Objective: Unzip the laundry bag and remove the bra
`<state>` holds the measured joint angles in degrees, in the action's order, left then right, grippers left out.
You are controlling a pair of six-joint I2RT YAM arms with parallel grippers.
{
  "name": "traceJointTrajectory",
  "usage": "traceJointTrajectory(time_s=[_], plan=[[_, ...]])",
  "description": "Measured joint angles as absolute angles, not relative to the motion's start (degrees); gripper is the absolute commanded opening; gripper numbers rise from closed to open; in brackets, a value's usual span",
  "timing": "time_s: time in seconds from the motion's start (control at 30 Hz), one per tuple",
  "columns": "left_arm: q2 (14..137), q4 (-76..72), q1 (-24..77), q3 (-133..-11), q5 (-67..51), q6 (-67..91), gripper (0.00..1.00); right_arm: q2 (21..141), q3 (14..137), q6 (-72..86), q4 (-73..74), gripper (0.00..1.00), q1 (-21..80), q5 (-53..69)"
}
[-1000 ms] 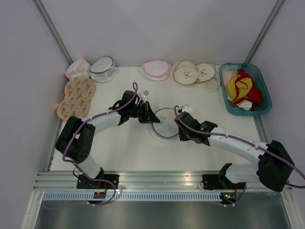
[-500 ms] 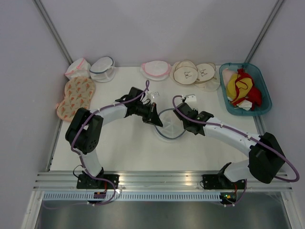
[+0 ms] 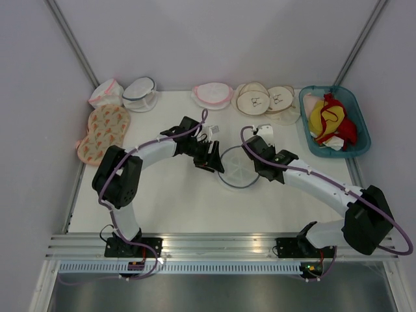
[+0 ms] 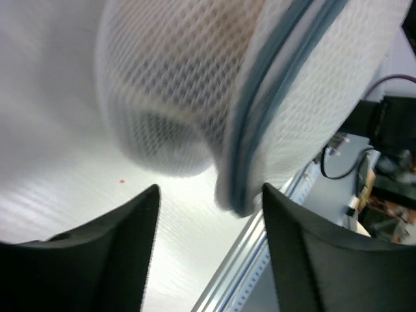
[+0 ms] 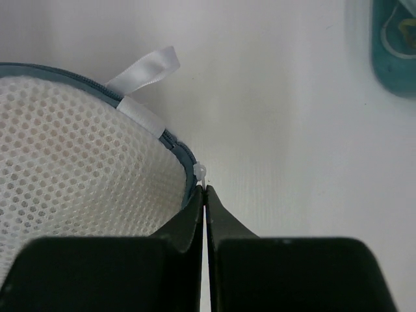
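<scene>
The laundry bag (image 3: 238, 168), round white mesh with blue-grey zipper trim, lies mid-table between both arms. My left gripper (image 3: 214, 162) is at its left edge, open. In the left wrist view the bag's trimmed rim (image 4: 244, 156) hangs just ahead of the spread gripper (image 4: 210, 190), touching neither finger. My right gripper (image 3: 257, 169) is at the bag's right edge. In the right wrist view this gripper (image 5: 205, 190) is shut on the small white zipper pull (image 5: 201, 172) on the trim, near a white ribbon tab (image 5: 144, 70). The bra is hidden; only a beige tint shows through the mesh (image 5: 78, 169).
A teal basket (image 3: 356, 110) of red and yellow garments stands at the back right. Along the back edge sit a pink-trimmed bag (image 3: 212, 95), two beige round bags (image 3: 255, 99), a dark-trimmed mesh bag (image 3: 140, 93) and another pink-trimmed bag (image 3: 105, 91). A patterned cloth item (image 3: 104, 132) lies far left.
My left gripper has opened and let go of the bag's rim. The bag has shifted a little to the right, and my right arm has reached farther back with it.
</scene>
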<state>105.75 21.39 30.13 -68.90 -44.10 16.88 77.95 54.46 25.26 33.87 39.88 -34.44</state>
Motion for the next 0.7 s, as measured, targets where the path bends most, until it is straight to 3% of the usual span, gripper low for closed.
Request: traceJointTrajectory(time_s=[0.03, 0.07, 0.13, 0.17, 0.4, 0.7], plan=[[104.6, 21.5, 30.1, -68.4, -42.5, 17.2, 0.73, 77.2, 54.5, 25.3, 33.9, 0.05, 39.9, -35.0], [103.2, 21.8, 30.1, -67.8, -40.9, 17.7, 0.75, 76.5, 54.5, 25.5, 34.0, 0.4, 39.8, -35.7], [99.5, 22.0, 30.0, -66.9, -37.9, 18.7, 0.8, 75.5, 54.5, 26.2, 34.3, 0.84, 39.5, -36.8], [97.3, 22.0, 29.9, -66.4, -36.4, 19.4, 0.82, 75.1, 54.5, 26.5, 34.6, 0.97, 39.3, -37.3], [80.4, 21.5, 27.6, -61.0, -26.1, 25.6, 0.9, 73.9, 55.0, 27.3, 39.5, 0.98, 38.9, -37.7], [63.8, 21.4, 25.4, -52.2, -14.2, 33.7, 0.96, 64.8, 56.8, 24.2, 38.5, 0.98, 47.2, -24.7]])
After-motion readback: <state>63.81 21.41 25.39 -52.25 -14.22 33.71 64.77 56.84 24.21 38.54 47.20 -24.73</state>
